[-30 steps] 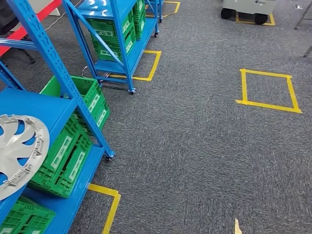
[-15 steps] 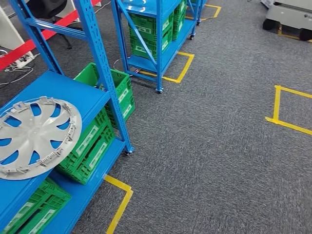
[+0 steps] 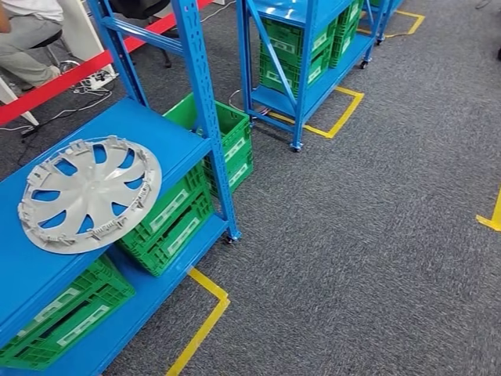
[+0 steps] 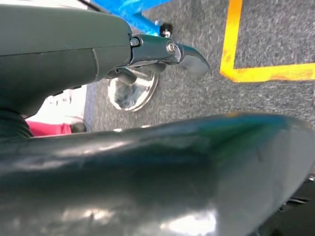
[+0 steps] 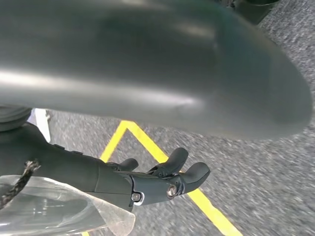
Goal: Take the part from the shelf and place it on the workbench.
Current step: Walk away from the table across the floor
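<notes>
The part I am after, a silver-grey plastic wheel cover with curved spokes (image 3: 90, 195), lies flat on the top board of the blue steel shelf (image 3: 177, 145). It sits low and to the left in my head view, so it lies forward and to my left, and by my judgement my left arm is the nearer one to it. Being round, it has no long axis to line up with; what matters is its rim, whose near edge sits close to the shelf's front lip, with the blue upright post (image 3: 207, 110) standing just beside its right side.

Both my arms hang down toward the grey carpet. My left hand (image 4: 163, 54) holds nothing; in the left wrist view its dark fingers (image 4: 189, 56) reach out straight over the carpet and a strip of yellow floor tape (image 4: 237, 49). My right hand (image 5: 163, 179) is likewise empty, its fingers (image 5: 195, 173) slightly spread and loosely curved above another yellow line.

Green plastic crates (image 3: 171, 223) fill the lower boards under the cover. I reckon I must face the shelf more squarely, then raise my hands to the rim.
</notes>
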You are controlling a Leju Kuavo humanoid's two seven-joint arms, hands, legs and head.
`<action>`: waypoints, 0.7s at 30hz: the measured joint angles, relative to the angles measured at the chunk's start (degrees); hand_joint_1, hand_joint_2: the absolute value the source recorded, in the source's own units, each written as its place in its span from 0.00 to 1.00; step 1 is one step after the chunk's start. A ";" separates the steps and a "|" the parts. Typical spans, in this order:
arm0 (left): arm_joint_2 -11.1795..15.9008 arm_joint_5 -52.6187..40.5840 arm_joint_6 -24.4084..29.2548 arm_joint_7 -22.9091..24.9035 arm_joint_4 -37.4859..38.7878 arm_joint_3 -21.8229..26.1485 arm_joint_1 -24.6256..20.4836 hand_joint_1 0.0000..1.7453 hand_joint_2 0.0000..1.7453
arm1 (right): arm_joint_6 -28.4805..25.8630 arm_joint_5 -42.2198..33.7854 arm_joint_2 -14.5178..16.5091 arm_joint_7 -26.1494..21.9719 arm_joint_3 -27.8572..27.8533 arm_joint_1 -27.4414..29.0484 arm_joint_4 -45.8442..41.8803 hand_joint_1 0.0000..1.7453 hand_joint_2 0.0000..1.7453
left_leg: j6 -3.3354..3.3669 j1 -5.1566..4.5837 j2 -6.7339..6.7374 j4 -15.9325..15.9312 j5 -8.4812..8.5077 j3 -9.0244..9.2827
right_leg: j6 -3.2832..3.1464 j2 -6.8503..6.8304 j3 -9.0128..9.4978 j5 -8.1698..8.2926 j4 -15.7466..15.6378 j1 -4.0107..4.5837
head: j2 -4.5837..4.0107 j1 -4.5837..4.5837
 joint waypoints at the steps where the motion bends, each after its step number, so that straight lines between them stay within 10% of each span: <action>1: 0.04 0.00 -0.01 0.00 -0.01 0.00 -0.09 0.00 0.00 | 0.09 0.04 0.14 -0.07 0.01 -0.06 0.07 0.00 0.00 | 0.60 -0.40 1.24 -3.79 1.36 1.92 | 0.10 -0.67 0.23 -0.24 0.02 0.22 | -0.01 0.01; 5: 0.15 0.00 0.04 0.00 0.00 0.00 -0.29 0.00 0.00 | 0.24 0.13 0.53 -0.22 0.08 -0.44 0.38 0.00 0.00 | 1.92 -1.15 2.07 -8.83 1.94 4.07 | 0.85 -3.21 0.57 -0.67 -0.15 0.53 | 0.01 0.09; 8: 0.16 0.01 0.07 0.02 0.02 0.04 -0.05 0.00 0.00 | 0.22 0.19 0.61 -0.31 0.12 -0.81 0.64 0.00 0.00 | 2.42 -0.53 0.27 -10.37 2.86 4.73 | 1.75 0.53 -0.70 -2.64 2.80 0.21 | 0.00 0.37; 12: -0.07 0.00 -0.01 0.02 0.04 0.06 -0.37 0.00 0.00 | 0.22 0.21 0.60 -0.31 0.20 -0.40 1.05 0.00 0.00 | 2.53 -0.18 -2.67 -10.50 3.01 4.70 | 2.85 3.99 -7.75 -7.11 15.72 -0.57 | 0.00 0.60; 16: -0.11 0.00 -0.34 0.02 0.09 0.09 -0.25 0.00 0.00 | 0.22 0.26 0.63 -0.33 0.22 -0.39 1.44 0.00 0.00 | 1.47 0.38 -5.87 -9.74 2.45 4.89 | 3.92 6.42 -3.86 0.00 5.28 -1.62 | -0.01 0.75; 18: -0.12 0.00 -0.42 0.03 0.09 0.09 -0.36 0.00 0.00 | 0.27 0.32 0.68 -0.37 0.24 -0.44 1.51 0.00 0.00 | 0.68 0.50 -7.24 -9.07 2.26 4.39 | 3.68 8.65 -1.67 0.83 1.13 -1.93 | 0.00 0.94; 21: -0.08 0.00 -0.44 0.11 0.12 0.09 -0.16 0.00 0.00 | 0.34 0.35 0.72 -0.40 0.26 -0.55 1.57 0.00 0.00 | -0.22 0.68 -8.38 -8.54 2.29 3.64 | 2.37 7.51 -1.29 0.58 0.95 -1.77 | 0.00 0.92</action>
